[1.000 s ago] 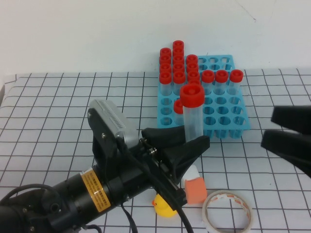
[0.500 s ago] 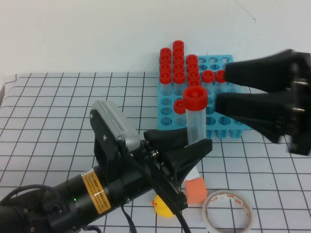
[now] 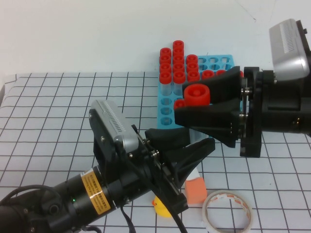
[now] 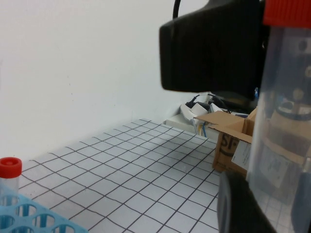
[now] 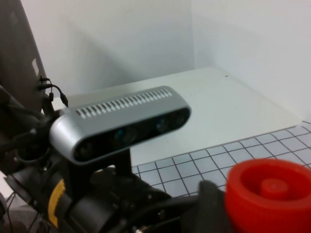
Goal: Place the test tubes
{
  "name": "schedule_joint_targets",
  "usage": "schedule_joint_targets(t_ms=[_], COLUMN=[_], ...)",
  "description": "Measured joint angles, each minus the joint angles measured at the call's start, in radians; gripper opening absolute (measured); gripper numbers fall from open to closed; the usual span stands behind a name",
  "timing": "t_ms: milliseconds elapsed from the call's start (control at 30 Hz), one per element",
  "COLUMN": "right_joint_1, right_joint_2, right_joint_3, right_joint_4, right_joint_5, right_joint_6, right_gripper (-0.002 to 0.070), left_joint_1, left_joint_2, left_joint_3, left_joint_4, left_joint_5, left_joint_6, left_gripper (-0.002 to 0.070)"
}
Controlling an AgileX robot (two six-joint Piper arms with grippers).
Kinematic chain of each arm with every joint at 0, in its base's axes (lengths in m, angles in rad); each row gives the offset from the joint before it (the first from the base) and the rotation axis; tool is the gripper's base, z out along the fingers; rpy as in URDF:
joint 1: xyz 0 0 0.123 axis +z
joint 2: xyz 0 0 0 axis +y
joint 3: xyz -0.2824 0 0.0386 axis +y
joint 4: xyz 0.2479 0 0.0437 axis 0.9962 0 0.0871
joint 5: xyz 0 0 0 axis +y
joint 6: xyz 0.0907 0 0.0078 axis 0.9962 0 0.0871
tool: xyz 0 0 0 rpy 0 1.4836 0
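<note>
My left gripper point(image 3: 198, 138) is shut on a clear test tube with a red cap point(image 3: 197, 94) and holds it upright above the table in front of the blue rack point(image 3: 167, 109). In the left wrist view the tube point(image 4: 283, 121) fills the near side, beside one dark finger point(image 4: 243, 208). My right gripper point(image 3: 187, 103) reaches in from the right, open. One finger lies behind the cap and the other crosses in front of the tube's body. The red cap point(image 5: 272, 194) looms large in the right wrist view. Several red-capped tubes point(image 3: 178, 63) stand in the rack's back-left holes.
An orange cube point(image 3: 196, 190), a yellow duck point(image 3: 163, 208) and a roll of tape point(image 3: 227, 211) lie near the front edge, under the left arm. A cardboard box point(image 4: 233, 141) stands off the table's far end. The left wrist's camera point(image 5: 121, 124) faces the right gripper.
My right gripper has swept in from the right and now straddles the top of the held tube. The left gripper and its tube have barely moved.
</note>
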Motion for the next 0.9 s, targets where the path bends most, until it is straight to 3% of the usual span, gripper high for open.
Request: schedule_joint_targets(t_ms=[167,467,733,900], right_joint_1=[0.002,0.002,-0.011,-0.021], right_joint_2=[0.0,0.0,-0.061,-0.173], right_joint_3=[0.0,0.0,0.0,0.0], right_joint_4=[0.0,-0.002,-0.001,0.0], right_joint_5=[0.01,0.01,-0.048,-0.178], right_joint_6=[0.0,0.0,-0.066,-0.086], right_gripper=[0.0261,0.0265,0.0265,0.0265], left_joint_1=[0.0,0.0,0.006,0.081], left_joint_2=[0.0,0.0,-0.023,-0.111], left_joint_3=[0.0,0.0,0.0,0.0], left_joint_4=[-0.006,-0.007,0.023,0.183], left_joint_5=[0.004,0.014,0.104,0.159], left_joint_6=[-0.002,0.0,0.042,0.001], left_gripper=[0.0212,0.022,0.0437,0.0427])
